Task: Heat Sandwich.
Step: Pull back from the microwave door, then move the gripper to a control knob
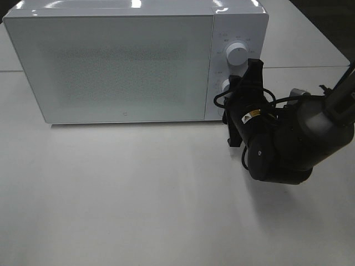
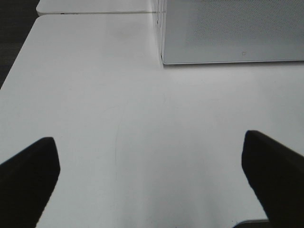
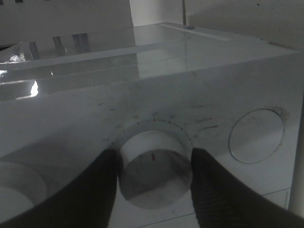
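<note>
Sandwich unseen; right pincer (image 3: 154, 159) straddles lower microwave dial (image 3: 154, 178), grip unclear; left pincer (image 2: 148, 140) wide over open table (image 2: 118, 95).

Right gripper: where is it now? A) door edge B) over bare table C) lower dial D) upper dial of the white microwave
C: the right gripper has its black fingers against both sides of the lower white round dial on the white box-shaped microwave. The upper white round dial is untouched.
</note>
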You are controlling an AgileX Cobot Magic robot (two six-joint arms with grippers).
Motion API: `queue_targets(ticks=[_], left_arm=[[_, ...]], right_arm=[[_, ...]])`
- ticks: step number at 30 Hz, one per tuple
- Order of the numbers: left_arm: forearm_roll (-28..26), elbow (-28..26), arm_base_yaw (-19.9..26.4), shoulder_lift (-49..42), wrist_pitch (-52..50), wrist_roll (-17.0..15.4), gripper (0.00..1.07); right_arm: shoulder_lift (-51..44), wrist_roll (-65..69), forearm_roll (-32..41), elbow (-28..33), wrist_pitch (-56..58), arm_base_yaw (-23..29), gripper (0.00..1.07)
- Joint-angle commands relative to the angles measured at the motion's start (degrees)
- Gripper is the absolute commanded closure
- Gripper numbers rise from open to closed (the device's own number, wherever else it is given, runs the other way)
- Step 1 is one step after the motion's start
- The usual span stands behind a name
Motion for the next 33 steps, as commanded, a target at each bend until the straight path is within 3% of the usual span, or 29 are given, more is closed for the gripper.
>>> queue_targets(ticks=[1,2,3,6,24,33], left_arm=[[-0.5,0.1,0.1,-1.7,-0.3,-0.3,0.03],[-0.5,0.1,0.1,-1.7,-0.3,-0.3,0.03],[-0.5,0.1,0.1,-1.7,-0.3,-0.3,0.03],[-0.5,0.1,0.1,-1.7,-0.3,-0.3,0.03],[-0.5,0.1,0.1,-1.7,-0.3,-0.3,0.03],[-0.5,0.1,0.1,-1.7,-0.3,-0.3,0.03]], right_arm=[[-0.1,-3.2,0.3,-0.3,-4.0,-0.2,0.46],[-0.1,-3.2,0.3,-0.3,-4.0,-0.2,0.46],[-0.1,-3.9,0.6,-0.3,-4.0,-0.2,0.38],[-0.1,-4.0,0.1,-0.3,-4.0,-0.2,0.28],[-3.2,-6.6,-1.5,4.2,-2.7,-0.2,0.31],[-5.5,-6.9,-8.4,7.8,1.1,-0.2,0.31]])
